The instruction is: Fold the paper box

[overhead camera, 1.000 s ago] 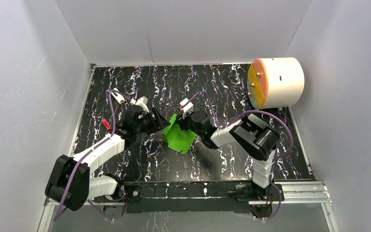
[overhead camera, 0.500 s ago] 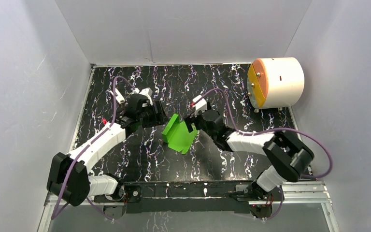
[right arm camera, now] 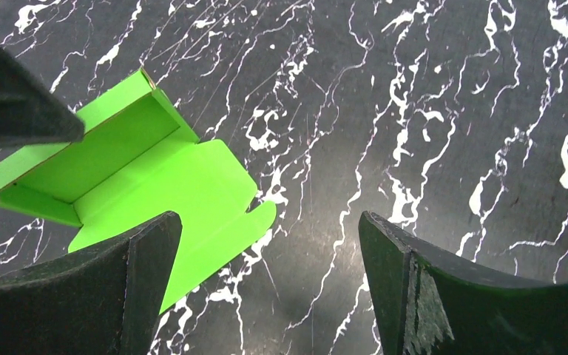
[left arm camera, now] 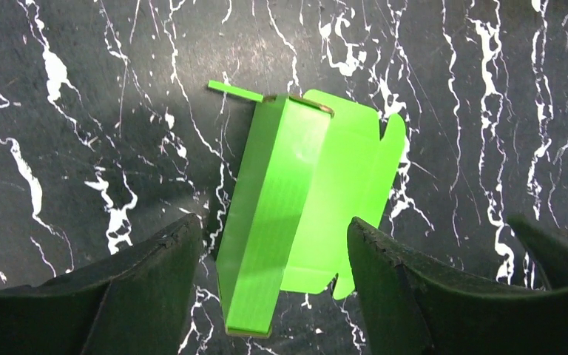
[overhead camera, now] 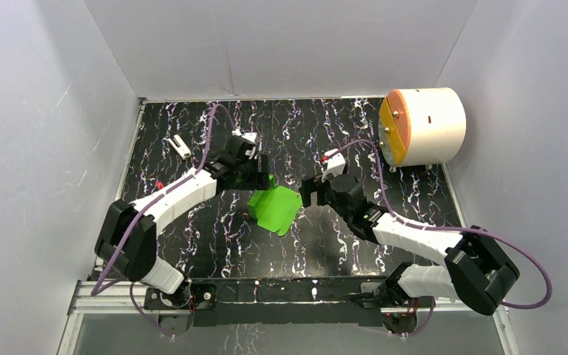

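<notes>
The paper box [overhead camera: 274, 209] is bright green card lying on the black marbled table, partly folded. One long wall stands up, and a flap with a rounded tab lies flat beside it. My left gripper [overhead camera: 261, 177] hovers open over the box's far edge. In the left wrist view the box [left arm camera: 296, 192] shows between the spread fingers [left arm camera: 155, 288] of that gripper [left arm camera: 274, 222], untouched. My right gripper [overhead camera: 309, 194] is open just right of the box. In the right wrist view the gripper [right arm camera: 270, 216] is over bare table, and the box [right arm camera: 133, 170] lies at the left by its left finger [right arm camera: 118, 296].
A large white cylinder [overhead camera: 423, 126] with an orange-yellow face lies at the back right corner. A small white piece [overhead camera: 180, 146] rests on the table at the back left. White walls close in the table [overhead camera: 355, 140] on three sides.
The right gripper let go of the box, opened wide and drew off to the right. The left gripper opened further and shifted right and away. The box stayed where it was on the table.
</notes>
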`<state>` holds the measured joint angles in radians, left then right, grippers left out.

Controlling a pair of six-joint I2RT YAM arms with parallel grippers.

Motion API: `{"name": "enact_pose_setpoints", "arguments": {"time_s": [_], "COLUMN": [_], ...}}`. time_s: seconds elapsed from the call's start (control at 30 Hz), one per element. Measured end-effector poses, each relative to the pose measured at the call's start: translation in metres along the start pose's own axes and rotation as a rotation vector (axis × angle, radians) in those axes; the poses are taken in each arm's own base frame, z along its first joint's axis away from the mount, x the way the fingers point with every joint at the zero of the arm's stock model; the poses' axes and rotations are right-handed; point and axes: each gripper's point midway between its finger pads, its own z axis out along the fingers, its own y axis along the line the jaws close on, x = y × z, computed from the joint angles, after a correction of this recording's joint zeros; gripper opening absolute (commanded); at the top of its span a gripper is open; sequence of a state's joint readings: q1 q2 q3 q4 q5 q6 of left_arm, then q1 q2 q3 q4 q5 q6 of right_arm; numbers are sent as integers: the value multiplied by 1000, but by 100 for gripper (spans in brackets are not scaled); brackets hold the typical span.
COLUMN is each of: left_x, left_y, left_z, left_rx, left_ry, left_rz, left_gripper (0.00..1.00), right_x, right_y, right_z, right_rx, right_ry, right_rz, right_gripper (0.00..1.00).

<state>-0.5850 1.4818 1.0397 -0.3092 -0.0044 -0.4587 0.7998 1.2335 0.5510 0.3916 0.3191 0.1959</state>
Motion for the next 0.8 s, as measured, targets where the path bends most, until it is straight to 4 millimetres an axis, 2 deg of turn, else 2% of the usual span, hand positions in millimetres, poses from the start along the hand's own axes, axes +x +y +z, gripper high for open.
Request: {"name": "enact_pose_setpoints", "arguments": {"time_s": [0.13, 0.27, 0.4, 0.53, 0.67, 0.8], "left_x": [-3, 6, 14, 15, 7, 14], "left_y": [0, 0, 0, 1, 13, 26], "left_z": [14, 28, 36, 37, 38, 33], "left_rx": [-19, -21, -13, 19, 52, 73], "left_ry": [25, 75, 119, 143, 128, 112], "left_rz": [1, -13, -39, -89, -179, -279], "left_gripper": [65, 62, 48, 32, 29, 28], "right_x": [13, 17, 16, 24, 29, 16], "right_y": [-1, 1, 5, 5, 8, 18], "right_z": [-9, -14, -16, -18, -20, -22], "right_rx": [-2, -14, -27, -22, -25, -48], "right_ry": [25, 41, 43, 78, 127, 151], "right_rz": [53, 90, 125, 153, 180, 228], "right_gripper": [98, 99, 99, 99, 99, 99]}}
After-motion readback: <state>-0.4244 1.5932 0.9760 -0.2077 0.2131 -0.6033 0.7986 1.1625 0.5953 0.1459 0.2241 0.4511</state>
